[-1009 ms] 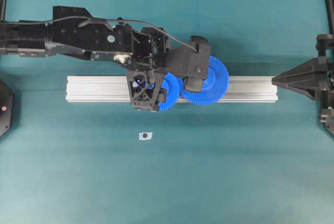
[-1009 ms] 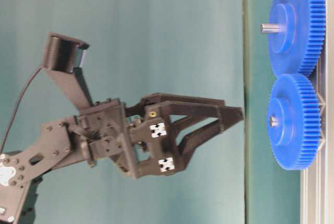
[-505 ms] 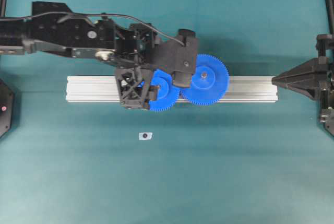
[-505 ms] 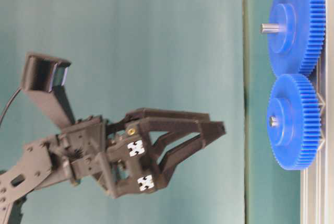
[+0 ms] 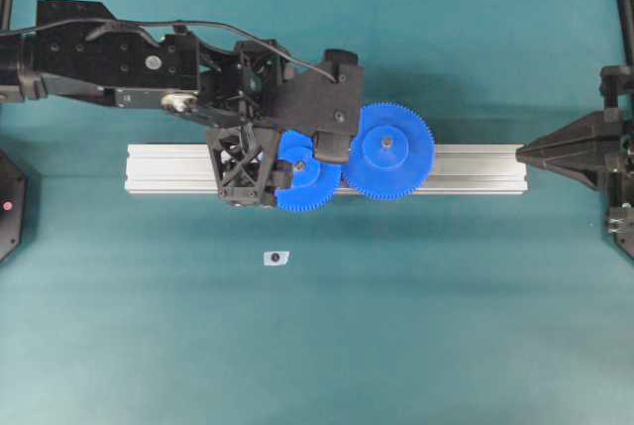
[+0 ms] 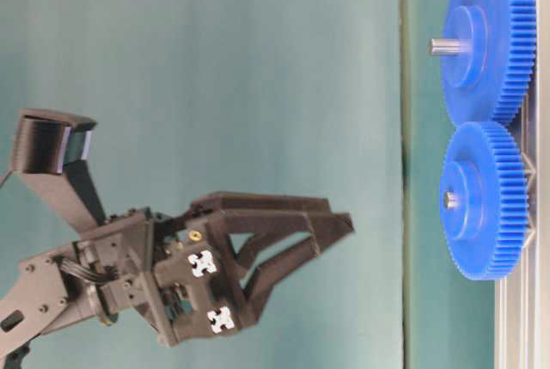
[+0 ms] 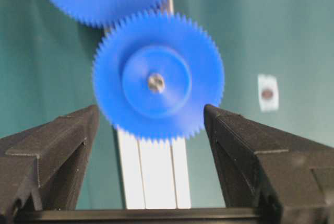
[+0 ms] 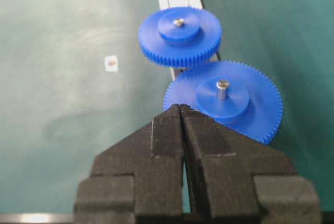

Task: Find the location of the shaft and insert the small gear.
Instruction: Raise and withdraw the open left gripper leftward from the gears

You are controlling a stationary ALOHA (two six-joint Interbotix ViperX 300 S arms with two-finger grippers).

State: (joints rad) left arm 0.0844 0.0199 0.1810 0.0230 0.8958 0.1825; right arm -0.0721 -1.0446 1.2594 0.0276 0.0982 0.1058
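Left gripper (image 5: pixel 260 169) at left-centre of overhead view, above the left part of the rail (image 5: pixel 168 169). Jaws spread wide, nothing betw. them; fingers (image 7: pixel 49 151) seen either side of the small gear (image 7: pixel 158 76) in left wrist view, clear of its teeth. Table-level view: gripper (image 6: pixel 331 230) well apart from the gears, empty.

Small white tag w/ dark dot (image 5: pixel 274 258) on the green mat (image 5: pixel 446 326), near side of rail, below gripper. Cannot tell what it is.

Small gear (image 5: pixel 309 179) flat on the rail, partly hidden under gripper in overhead view. Metal pin tip showing in its centre hole (image 7: pixel 155 82), so seated on the shaft (image 8: pixel 178 22). Teeth meshed w/ large gear (image 5: pixel 388 152) just to its right, also on the rail, own pin (image 8: pixel 222 89) standing taller from hub.

Right gripper (image 5: pixel 525 152) at far right of overhead view, off the rail end, pointing at it. Jaws closed tip to tip in right wrist view (image 8: pixel 181 110), holding nothing.
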